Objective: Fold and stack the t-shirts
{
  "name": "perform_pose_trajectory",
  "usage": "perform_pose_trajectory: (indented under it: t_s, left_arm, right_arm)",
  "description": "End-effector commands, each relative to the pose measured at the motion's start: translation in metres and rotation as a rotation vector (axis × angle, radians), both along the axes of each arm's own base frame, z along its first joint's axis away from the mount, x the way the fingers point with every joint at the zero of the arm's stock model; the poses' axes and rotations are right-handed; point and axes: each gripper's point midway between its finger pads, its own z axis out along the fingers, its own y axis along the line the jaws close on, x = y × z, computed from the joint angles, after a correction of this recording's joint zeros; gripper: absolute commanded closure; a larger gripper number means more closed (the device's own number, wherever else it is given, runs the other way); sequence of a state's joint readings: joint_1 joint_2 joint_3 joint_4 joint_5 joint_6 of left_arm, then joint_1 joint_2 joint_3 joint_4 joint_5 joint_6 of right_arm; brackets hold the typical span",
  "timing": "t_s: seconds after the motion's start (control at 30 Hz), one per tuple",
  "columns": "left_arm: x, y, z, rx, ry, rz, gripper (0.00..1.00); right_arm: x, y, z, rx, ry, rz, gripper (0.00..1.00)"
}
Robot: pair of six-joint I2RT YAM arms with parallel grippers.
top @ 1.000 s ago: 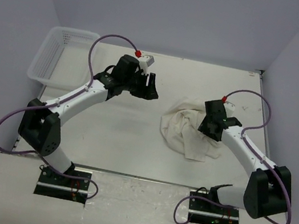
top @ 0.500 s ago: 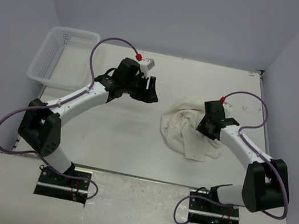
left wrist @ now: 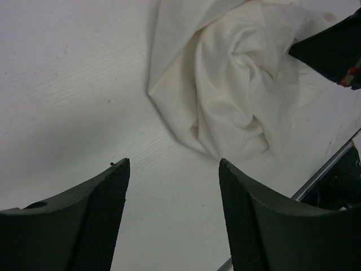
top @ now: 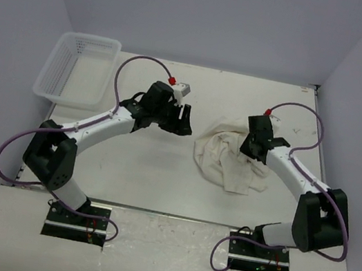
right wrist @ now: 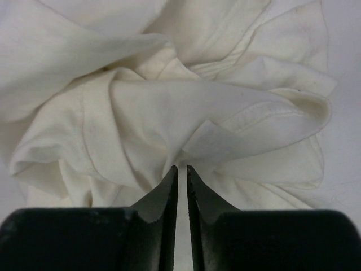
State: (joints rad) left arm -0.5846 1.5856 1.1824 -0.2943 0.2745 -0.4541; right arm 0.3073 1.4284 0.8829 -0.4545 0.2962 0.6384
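Note:
A crumpled cream t-shirt (top: 222, 158) lies in a heap on the table, right of the middle. My right gripper (top: 250, 146) hovers above its far right part. In the right wrist view the jaws of this gripper (right wrist: 181, 167) stand almost together, with nothing between them. My left gripper (top: 185, 119) hovers just left of the heap, open, with nothing between its fingers. In the left wrist view the bare table shows between the spread jaws of that gripper (left wrist: 172, 164), with the t-shirt (left wrist: 231, 84) just beyond them.
A white mesh basket (top: 74, 67) stands at the far left corner of the table. Grey walls close in the back and both sides. The table's near edge (left wrist: 324, 166) runs across the lower right of the left wrist view.
My right gripper's jaws have closed above the t-shirt. My left arm has moved a little nearer, still open.

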Motion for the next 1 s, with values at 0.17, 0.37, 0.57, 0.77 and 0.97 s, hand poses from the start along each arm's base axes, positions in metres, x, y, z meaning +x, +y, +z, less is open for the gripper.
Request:
perform_pose_trajectory:
  t_s: [0.17, 0.37, 0.57, 0.77, 0.97]
  left_arm:
    - [-0.011, -0.012, -0.015, 0.039, -0.041, 0.014, 0.34]
    - [-0.027, -0.029, -0.025, 0.049, -0.025, -0.035, 0.33]
    - [-0.05, -0.062, -0.035, 0.031, 0.018, -0.134, 0.32]
    - [-0.06, -0.092, -0.051, -0.005, 0.076, -0.2, 0.33]
    - [-0.049, -0.109, -0.07, 0.011, 0.091, -0.206, 0.35]
  right_arm:
    - [0.033, 0.015, 0.124, 0.009, -0.293, 0.121, 1.0]
    - [0.019, 0.007, 0.151, -0.004, -0.321, 0.118, 1.0]
    - [-0.001, 0.019, 0.137, 0.09, -0.328, 0.172, 0.5]
    - [-0.016, 0.014, 0.123, 0.081, -0.297, 0.171, 0.47]
    - [-0.027, 0.014, 0.115, 0.097, -0.291, 0.184, 0.46]
